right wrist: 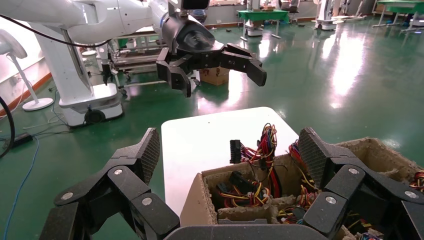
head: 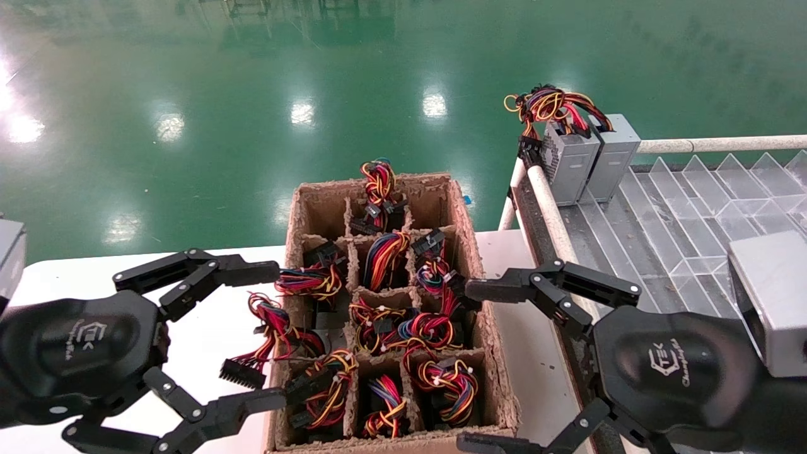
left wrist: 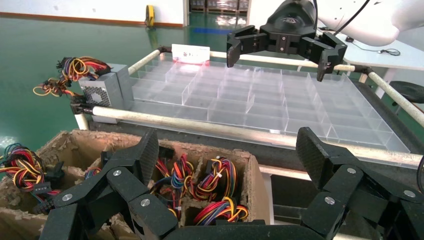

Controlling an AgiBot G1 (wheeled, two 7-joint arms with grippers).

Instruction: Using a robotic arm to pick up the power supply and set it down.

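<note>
My left gripper (head: 261, 334) hangs over the white bench (head: 208, 328) at the left edge of the cardboard box (head: 498, 378), jaws spread wide and empty. My right gripper (head: 470, 366) hovers at the box's right edge, jaws likewise wide apart. The box's cells hold bundles of coloured wires (head: 435, 328). The power supply (head: 613, 154) stands upright at the far corner of the clear divided tray (head: 681, 214), touching a grilled box (head: 567, 161). Around us, a glossy green floor (head: 252, 94) reflects ceiling lights.
</note>
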